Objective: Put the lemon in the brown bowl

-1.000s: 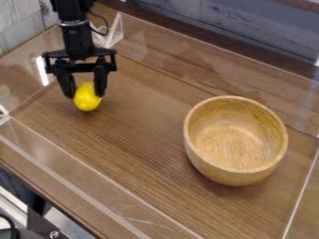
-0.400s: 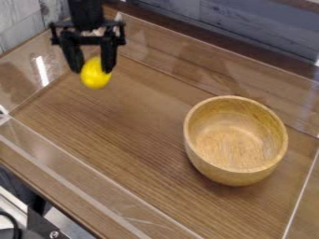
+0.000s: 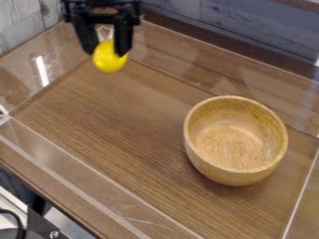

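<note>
Camera view: jaws clenched on the lemon (image 3: 110,60) have lifted it off the table (image 3: 125,140) and toward the bowl (image 3: 236,139), still well apart, so transport is underway.

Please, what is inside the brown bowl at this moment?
Nothing is inside the brown bowl: only bare wood grain shows. The lemon hangs in the gripper, away from it.

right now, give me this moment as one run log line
phase: carry | pincer: shut on lemon, lifted off table | brown bowl: empty, lower right | next: move over bowl
</note>
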`<move>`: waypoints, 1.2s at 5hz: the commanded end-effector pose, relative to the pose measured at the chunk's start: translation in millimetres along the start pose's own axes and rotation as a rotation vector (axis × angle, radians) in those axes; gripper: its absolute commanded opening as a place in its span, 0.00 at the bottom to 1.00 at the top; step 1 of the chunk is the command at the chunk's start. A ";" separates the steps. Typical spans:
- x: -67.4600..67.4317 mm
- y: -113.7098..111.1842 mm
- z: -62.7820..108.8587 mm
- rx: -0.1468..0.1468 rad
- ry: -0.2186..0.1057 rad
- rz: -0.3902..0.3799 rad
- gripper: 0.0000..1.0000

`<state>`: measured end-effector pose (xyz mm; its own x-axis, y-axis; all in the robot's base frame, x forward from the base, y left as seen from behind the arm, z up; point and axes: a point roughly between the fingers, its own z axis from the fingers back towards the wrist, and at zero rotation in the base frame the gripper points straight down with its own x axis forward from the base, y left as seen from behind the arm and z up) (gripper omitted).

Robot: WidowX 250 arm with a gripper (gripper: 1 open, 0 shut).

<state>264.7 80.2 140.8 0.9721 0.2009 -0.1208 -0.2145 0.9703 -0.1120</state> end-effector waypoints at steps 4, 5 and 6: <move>-39.4 -88.1 14.1 0.016 -0.033 -0.236 0.00; -47.6 -97.6 14.2 0.016 -0.031 -0.266 0.00; -54.9 -107.3 13.1 0.015 -0.029 -0.286 0.00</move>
<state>235.7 -32.5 160.1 0.9906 -0.0884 -0.1041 0.0754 0.9895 -0.1232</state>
